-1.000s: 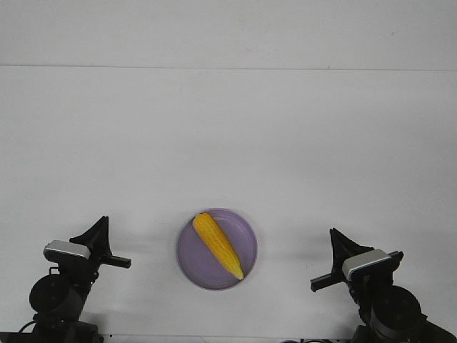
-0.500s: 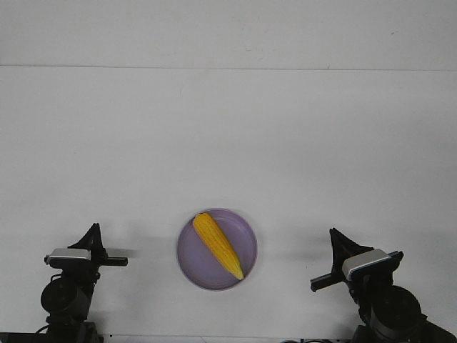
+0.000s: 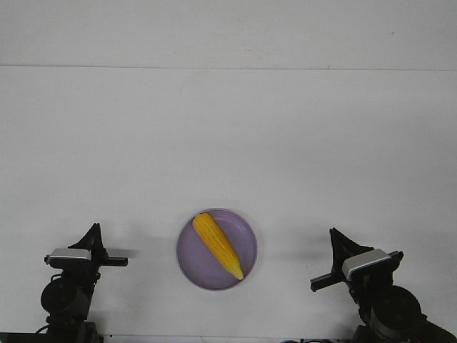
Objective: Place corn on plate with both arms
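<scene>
The yellow corn [image 3: 217,245] lies diagonally on the lavender plate [image 3: 246,243], thick end at the far left and tip at the near right. The plate sits on the white table near the front edge, midway between the arms. My left gripper [image 3: 93,231] is to the left of the plate, apart from it, with its fingers together in a single point and nothing in them. My right gripper [image 3: 335,239] is to the right of the plate, also apart from it, with its fingers together and empty.
The white table [image 3: 228,143] stretches back to a white wall. Both arm bases stand at the front corners of the view, the left [image 3: 66,296] and the right [image 3: 389,307].
Earlier my left arm drew back and down and turned more upright. It has held still since. The corn, plate and right arm have not moved.
</scene>
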Robot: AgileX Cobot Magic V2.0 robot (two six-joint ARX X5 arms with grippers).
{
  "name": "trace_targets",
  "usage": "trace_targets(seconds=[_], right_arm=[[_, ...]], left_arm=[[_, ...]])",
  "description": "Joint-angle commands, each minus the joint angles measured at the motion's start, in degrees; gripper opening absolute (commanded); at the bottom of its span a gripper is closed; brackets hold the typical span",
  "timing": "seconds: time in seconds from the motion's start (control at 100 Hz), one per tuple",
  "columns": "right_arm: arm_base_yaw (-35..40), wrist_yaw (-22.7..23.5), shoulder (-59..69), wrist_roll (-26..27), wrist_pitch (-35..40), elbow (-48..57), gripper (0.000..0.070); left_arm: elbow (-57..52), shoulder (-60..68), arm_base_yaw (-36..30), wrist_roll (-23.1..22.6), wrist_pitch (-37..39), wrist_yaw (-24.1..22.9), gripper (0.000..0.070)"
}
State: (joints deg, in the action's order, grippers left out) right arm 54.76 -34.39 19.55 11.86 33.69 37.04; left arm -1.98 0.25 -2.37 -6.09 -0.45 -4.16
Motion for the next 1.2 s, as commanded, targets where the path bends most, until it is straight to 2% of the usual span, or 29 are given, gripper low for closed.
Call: trace_targets(seconds=[0.0,0.24,0.35,0.4,0.51,0.59,0.69,0.85,1.06,1.19], right_arm=[[0.7,-0.1,0.3,0.7,-0.7,0.5,0.0014],[0.0,-2.5,0.2,-2.4,-1.4,0.4,0.0013],[-8.0,-1.3,-0.1,-6.1,-4.1,-1.3,0.0013],[-14.5,3.5,-0.9,-8.7,-6.7,-3.6,0.0013],[-30.8,18.9,-3.9,-14.6,-14.4,-11.2,0.0013],[-41.4,28.1,-6.9,-16.9,-19.1,-16.9,0.0013],[-51.1,34.5,-11.3,-17.3,-23.3,-23.2,0.0013],[-57.9,36.1,-17.8,-16.4,-23.8,-29.9,0.0013],[-58.6,36.1,-19.5,-13.9,-26.8,-36.4,0.0013],[-58.6,36.1,-19.5,-12.7,-26.2,-36.3,0.0013]], left_arm=[[1.2,-0.1,0.1,-0.5,0.6,0.1,0.0015],[1.2,-0.1,0.1,-0.5,0.6,0.1,0.0015],[1.2,-0.1,0.1,-0.5,0.6,0.1,0.0015],[1.2,-0.1,0.1,-0.5,0.6,0.1,0.0015],[1.2,-0.1,0.1,-0.5,0.6,0.1,0.0015],[1.2,-0.1,0.1,-0.5,0.6,0.1,0.0015],[1.2,-0.1,0.1,-0.5,0.6,0.1,0.0015],[1.2,-0.1,0.1,-0.5,0.6,0.1,0.0015],[1.2,-0.1,0.1,-0.5,0.6,0.1,0.0015],[1.2,-0.1,0.1,-0.5,0.6,0.1,0.0015]])
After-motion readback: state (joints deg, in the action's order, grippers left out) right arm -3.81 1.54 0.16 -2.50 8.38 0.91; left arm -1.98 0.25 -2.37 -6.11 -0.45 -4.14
